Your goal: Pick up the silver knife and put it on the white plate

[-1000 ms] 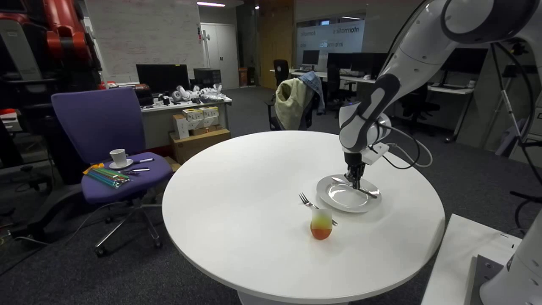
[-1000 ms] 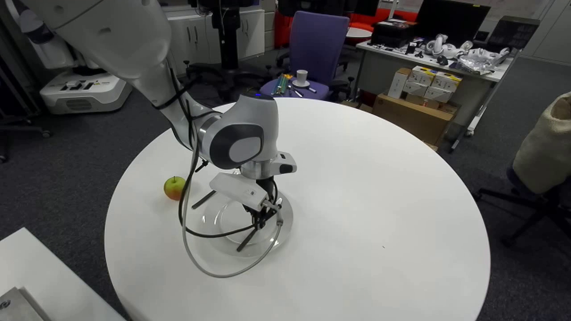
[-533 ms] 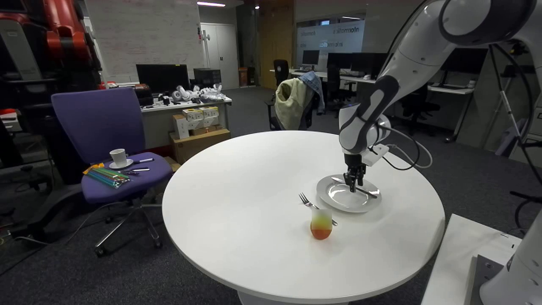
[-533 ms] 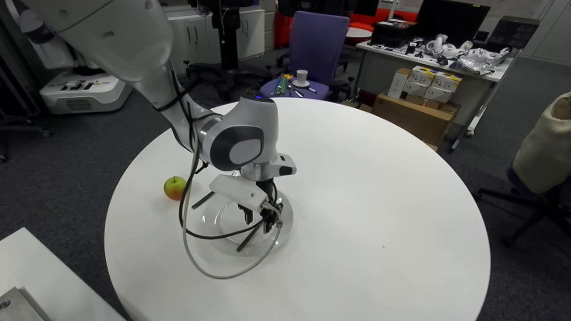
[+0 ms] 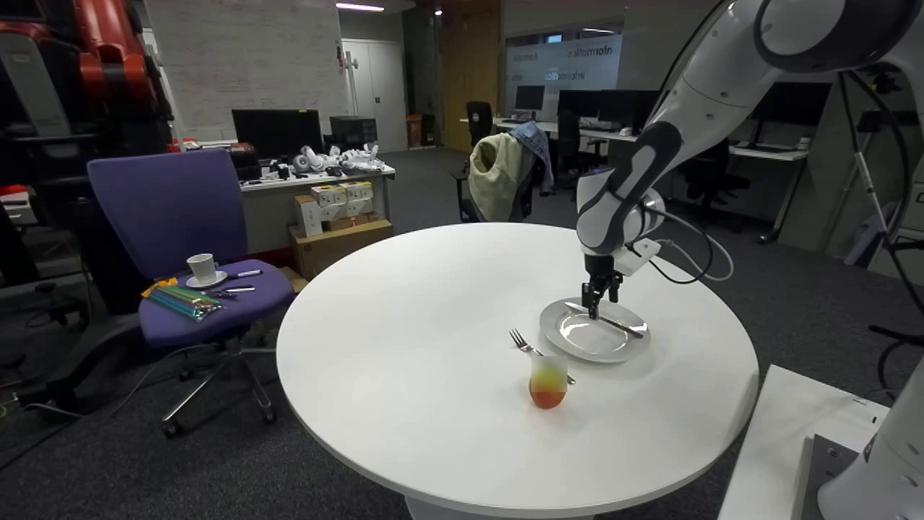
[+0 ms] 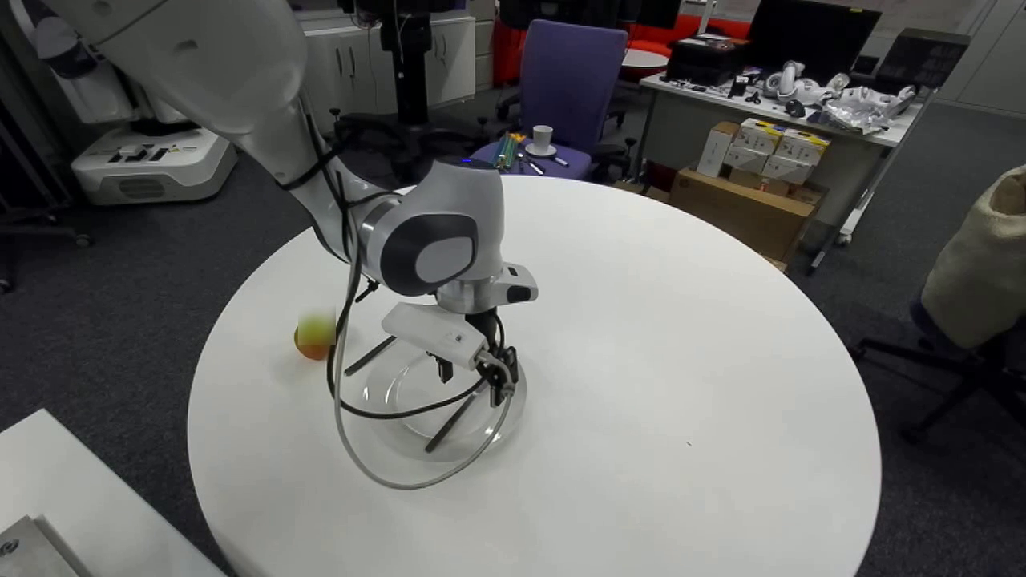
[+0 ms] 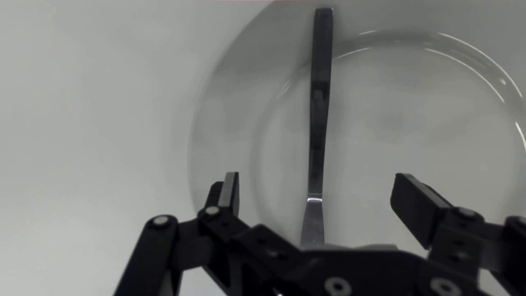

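The silver knife (image 7: 319,102) lies across the white plate (image 7: 411,123), its handle end over the rim. My gripper (image 7: 316,174) stands wide open in the wrist view, with the knife between the fingers (image 7: 413,201) and touching neither. The lower part of the blade is hidden behind the gripper's body there. In an exterior view the knife's handle (image 5: 625,328) slants toward the near right rim of the plate (image 5: 554,334), and the gripper (image 5: 603,307) hangs just above. The knife (image 6: 450,426) and the plate (image 6: 410,393) also show in an exterior view, partly behind the arm's cables.
A fork (image 5: 525,345) lies beside the plate, near a red-green apple (image 5: 546,399). All of these rest on a round white table (image 5: 404,339). A loose cable (image 6: 401,486) loops from the arm over the plate. A purple chair (image 5: 173,209) stands beyond the table.
My gripper's fingers have spread from closed around the knife to wide apart, letting it go. The gripper has risen slightly. The knife has stayed on the plate.
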